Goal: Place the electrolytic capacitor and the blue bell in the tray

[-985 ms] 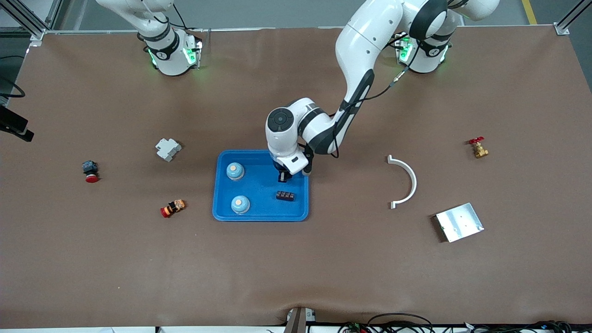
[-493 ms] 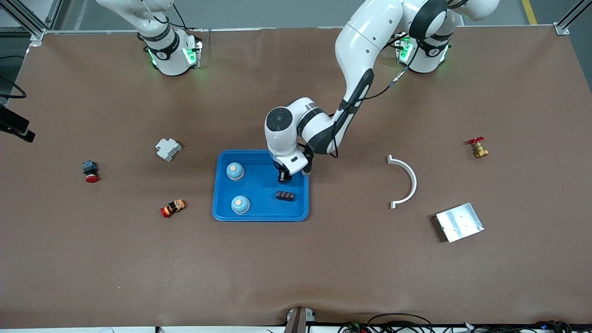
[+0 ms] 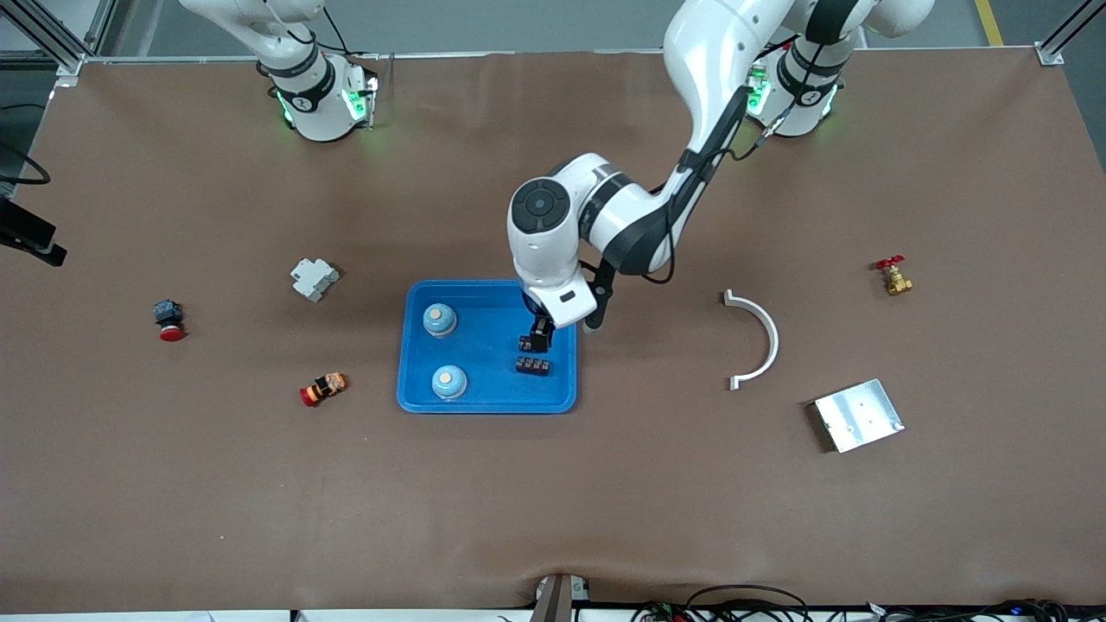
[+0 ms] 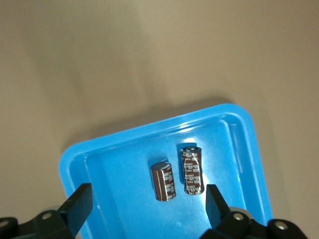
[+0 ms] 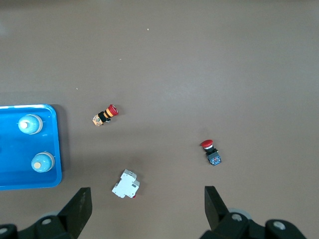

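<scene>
The blue tray [image 3: 486, 397] lies mid-table, and two blue bells [image 3: 439, 320] [image 3: 448, 381] stand in it toward the right arm's end. Two dark brown electrolytic capacitors [image 4: 163, 181] [image 4: 192, 170] lie side by side on the tray floor [image 4: 114, 164]. In the front view one capacitor [image 3: 533, 365] shows plainly. The other [image 3: 525, 344] sits just under my left gripper [image 3: 537, 335]. That gripper [image 4: 148, 209] hangs open above the capacitors, holding nothing. My right gripper [image 5: 144, 211] is open and empty high over the table, and its view also takes in the tray [image 5: 56, 149] and bells [image 5: 29, 124].
A white breaker [image 3: 314, 279] and two red-button switches [image 3: 168, 319] [image 3: 323, 388] lie toward the right arm's end. A white curved piece [image 3: 731, 301], a silver plate [image 3: 858, 415] and a brass valve [image 3: 894, 276] lie toward the left arm's end.
My left gripper has opened and let a capacitor go into the tray beside the first one. It has lifted well up and shifted toward the left arm's end. The right arm has not moved.
</scene>
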Action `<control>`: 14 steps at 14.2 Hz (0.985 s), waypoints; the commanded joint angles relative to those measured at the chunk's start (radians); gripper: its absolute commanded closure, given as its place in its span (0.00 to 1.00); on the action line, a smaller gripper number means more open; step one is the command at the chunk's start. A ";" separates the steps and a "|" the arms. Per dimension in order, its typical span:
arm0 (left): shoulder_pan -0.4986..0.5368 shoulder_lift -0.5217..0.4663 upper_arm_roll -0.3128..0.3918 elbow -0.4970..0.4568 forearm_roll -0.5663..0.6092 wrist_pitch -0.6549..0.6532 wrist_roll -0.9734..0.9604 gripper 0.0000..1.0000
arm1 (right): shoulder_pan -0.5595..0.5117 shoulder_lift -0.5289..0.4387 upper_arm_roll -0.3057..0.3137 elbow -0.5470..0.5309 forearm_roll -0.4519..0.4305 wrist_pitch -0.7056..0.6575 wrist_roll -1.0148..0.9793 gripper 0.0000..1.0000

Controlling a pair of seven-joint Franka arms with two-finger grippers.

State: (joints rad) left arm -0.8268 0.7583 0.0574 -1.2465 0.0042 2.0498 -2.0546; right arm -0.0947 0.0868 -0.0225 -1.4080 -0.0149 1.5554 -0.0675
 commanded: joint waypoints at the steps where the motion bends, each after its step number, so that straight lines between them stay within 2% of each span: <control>1: 0.024 -0.042 -0.002 -0.031 -0.018 -0.029 0.079 0.00 | -0.011 0.001 0.010 0.006 0.003 -0.006 0.002 0.00; 4: 0.058 -0.066 -0.002 -0.031 -0.020 -0.057 0.172 0.00 | -0.010 0.002 0.010 0.006 0.001 -0.001 0.002 0.00; 7: 0.124 -0.103 -0.002 -0.033 -0.020 -0.103 0.356 0.00 | -0.008 0.002 0.010 0.006 0.001 -0.006 0.000 0.00; 14: 0.241 -0.214 -0.004 -0.077 -0.018 -0.175 1.039 0.00 | -0.007 0.002 0.010 0.006 0.001 -0.006 0.000 0.00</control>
State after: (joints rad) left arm -0.6085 0.6046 0.0580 -1.2790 -0.0008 1.9040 -1.1885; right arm -0.0946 0.0873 -0.0206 -1.4082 -0.0149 1.5558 -0.0677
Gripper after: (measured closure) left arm 0.000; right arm 0.000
